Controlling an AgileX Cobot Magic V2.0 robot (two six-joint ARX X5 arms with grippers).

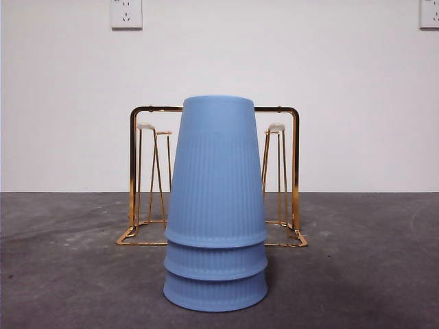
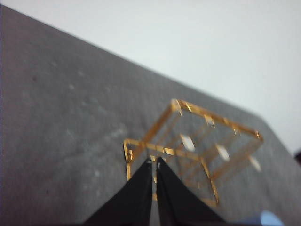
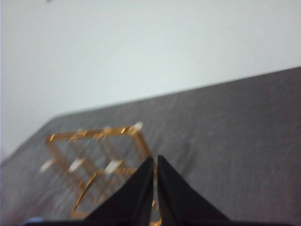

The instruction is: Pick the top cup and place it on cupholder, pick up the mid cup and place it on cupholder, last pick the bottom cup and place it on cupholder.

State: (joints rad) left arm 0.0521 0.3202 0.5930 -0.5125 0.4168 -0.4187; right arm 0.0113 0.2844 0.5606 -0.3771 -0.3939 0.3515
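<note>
Wrist views show both claws, left claw [image 2: 154, 162] and right claw [image 3: 154, 160], closed and held back short of the cupholder [image 2: 188, 146].

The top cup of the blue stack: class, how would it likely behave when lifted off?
The top cup looks like thin ribbed plastic, so probably light and a little squeezable. It sits nested over the two cups below, so it may drag them up. The ribs should help against slipping. The stack is tall and narrows upward, so a sideways push might tip it.

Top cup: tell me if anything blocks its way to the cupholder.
Nothing visible does. The top cup caps the upside-down blue stack, directly in front of the cupholder, whose white-tipped prongs carry nothing. Both grippers, left and right, are shut and away from the cups.
</note>
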